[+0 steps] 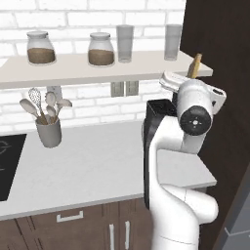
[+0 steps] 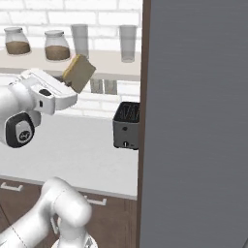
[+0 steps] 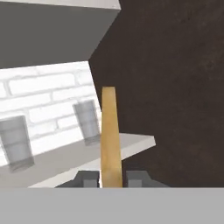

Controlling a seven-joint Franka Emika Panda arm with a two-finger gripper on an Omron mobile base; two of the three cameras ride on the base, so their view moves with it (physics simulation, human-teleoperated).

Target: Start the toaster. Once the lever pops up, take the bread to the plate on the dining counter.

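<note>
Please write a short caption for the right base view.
Gripper holds the bread raised above the counter, left of the toaster.

Toaster point(image 2: 127, 127) stood on worktop point(image 1: 88, 166) against wall, at right end. Utensil holder point(image 1: 48, 132) placed left. Jars point(image 1: 40, 48) and glasses point(image 1: 125, 43) ranged on shelf point(image 1: 73, 68) above. Bread point(image 2: 79, 72) held above worktop, left of toaster.

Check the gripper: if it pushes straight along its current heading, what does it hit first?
Probably the dark cabinet side by the shelf end; depth is unclear. The gripper has its jaws shut on the bread, so the slice would touch first.
</note>
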